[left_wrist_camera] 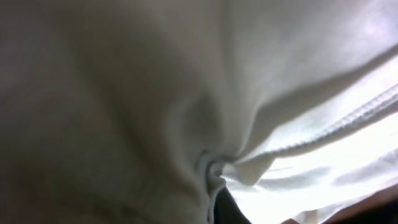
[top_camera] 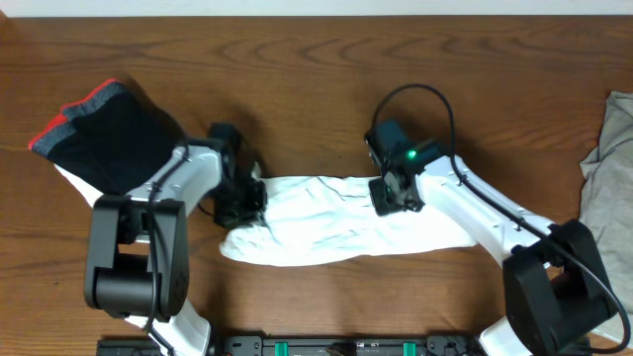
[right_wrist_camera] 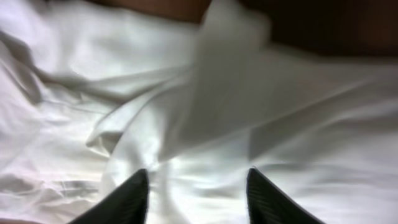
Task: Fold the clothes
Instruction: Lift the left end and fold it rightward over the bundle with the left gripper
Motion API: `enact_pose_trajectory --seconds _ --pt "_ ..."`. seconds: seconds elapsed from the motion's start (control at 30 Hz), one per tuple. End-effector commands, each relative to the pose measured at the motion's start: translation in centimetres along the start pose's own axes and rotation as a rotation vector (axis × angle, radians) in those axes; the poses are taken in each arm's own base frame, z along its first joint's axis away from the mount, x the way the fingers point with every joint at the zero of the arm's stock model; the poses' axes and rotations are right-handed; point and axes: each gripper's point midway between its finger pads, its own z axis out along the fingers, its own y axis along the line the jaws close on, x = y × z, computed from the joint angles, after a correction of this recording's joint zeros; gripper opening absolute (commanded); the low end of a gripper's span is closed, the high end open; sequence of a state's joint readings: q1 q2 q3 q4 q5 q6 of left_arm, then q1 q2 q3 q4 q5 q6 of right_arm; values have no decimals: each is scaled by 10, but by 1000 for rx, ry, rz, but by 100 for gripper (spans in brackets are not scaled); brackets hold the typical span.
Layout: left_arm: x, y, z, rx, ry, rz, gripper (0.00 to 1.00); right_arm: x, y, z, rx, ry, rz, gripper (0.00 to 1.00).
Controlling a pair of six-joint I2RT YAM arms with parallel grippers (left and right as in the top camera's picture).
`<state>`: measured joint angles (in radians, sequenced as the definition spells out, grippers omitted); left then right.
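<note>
The left gripper (top_camera: 244,204) is pinching shut on the white T-shirt (top_camera: 326,229) at its left end. In the left wrist view the fabric is bunching into a tight pucker right at the fingertips, and a stitched hem is running off to the right. The right gripper (right_wrist_camera: 198,200) is standing spread, its two dark fingers (right_wrist_camera: 127,200) apart and pointing over the T-shirt's upper middle part, with a raised fold of cloth lying just ahead of the gap. I cannot tell whether the tips are touching the fabric. The T-shirt is lying crumpled in a long sideways band on the wooden table (top_camera: 316,69), stretching between the two grippers. A black garment with red trim (top_camera: 109,133) is lying near the T-shirt, up and to its left, past the left arm. A grey cloth (top_camera: 608,168) is sitting well apart to the T-shirt's right, at the frame edge.
</note>
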<state>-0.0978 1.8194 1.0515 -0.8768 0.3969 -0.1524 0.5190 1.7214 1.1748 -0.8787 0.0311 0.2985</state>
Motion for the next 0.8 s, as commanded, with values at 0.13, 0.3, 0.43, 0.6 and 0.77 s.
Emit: enact_pose_trajectory --seconds 0.13,0.3,0.43,0.6,0.77 --pt "-49 49 -74 -214 -195 -72 6 -61 -32 -103 24 -213 65 58" --pt "-70 76 -127 -306 -299 -142 6 -56 -87 -117 84 -178 185 58" --pt "-83 83 -164 -310 -376 -164 6 -41 -129 -115 118 -123 299 57" --pt "-86 63 -191 -299 -419 -129 6 -29 -160 -114 140 -87 346 57" --pt "-66 15 -183 -313 -346 -11 6 -24 -168 -111 145 -74 369 57"
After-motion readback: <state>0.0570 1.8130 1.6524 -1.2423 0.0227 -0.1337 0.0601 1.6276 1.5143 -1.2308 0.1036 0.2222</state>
